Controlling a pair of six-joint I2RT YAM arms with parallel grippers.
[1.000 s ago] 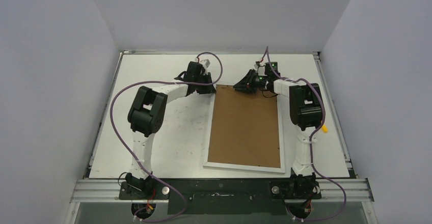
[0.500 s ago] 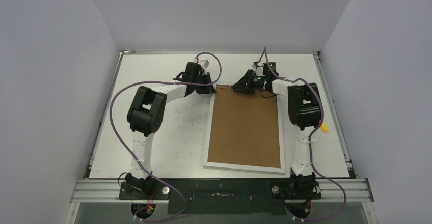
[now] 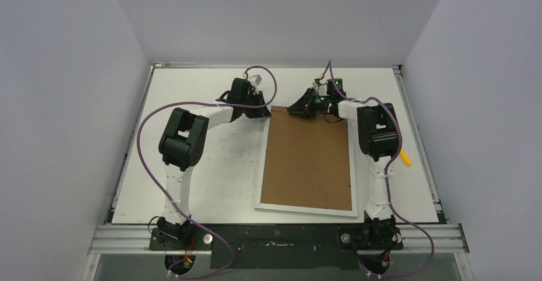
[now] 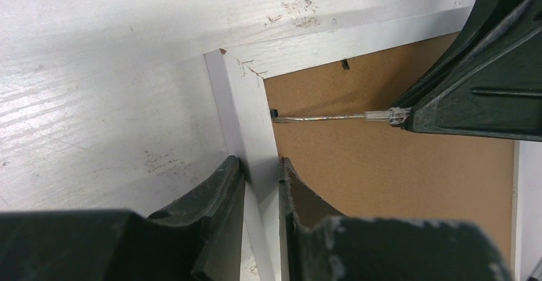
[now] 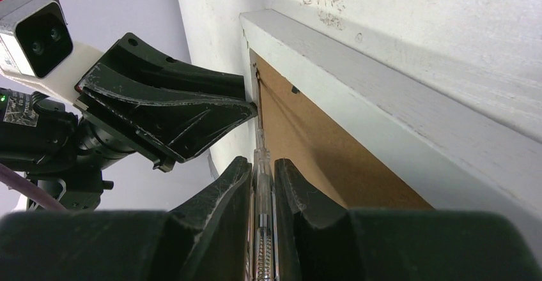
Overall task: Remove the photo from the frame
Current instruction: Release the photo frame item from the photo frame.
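Frame: the frame [image 3: 305, 209] lies face down on the white table [image 3: 211, 166]. Its long sides run away from the arm bases, and a narrow white border surrounds the brown backing board [image 3: 307, 163].
Photo: the photo is not visible in any view — only the brown back of the frame shows.
Left gripper: the left gripper [image 4: 259, 166] sits at the frame's far-left corner with its fingers set narrow. One finger is against the outer edge of the white border and the other on the inner edge over the board, pinching the border between them.
Right gripper: the right gripper [image 5: 261, 165] is over the frame's far edge, just to the right of the left one. Its fingers are closed tight on a clear-handled tool [image 4: 332, 116], which points toward the left gripper.
Tool: the thin metal shaft runs low across the backing board, roughly parallel to the far border. Its tip meets a small black tab [image 4: 274, 113] at the inner edge of the left border, just below the corner.
Second tab: another small dark tab [image 4: 345, 64] sits at the inner edge of the far border, apart from the shaft.
Gap between grippers: they are near each other but not touching — the tool's shaft spans the space between them.
Table surface: it is scuffed and scratched beside the frame's far-left corner.
Yellow object: a small yellow object [image 3: 406, 159] lies on the table to the right of the frame, beside the right arm.
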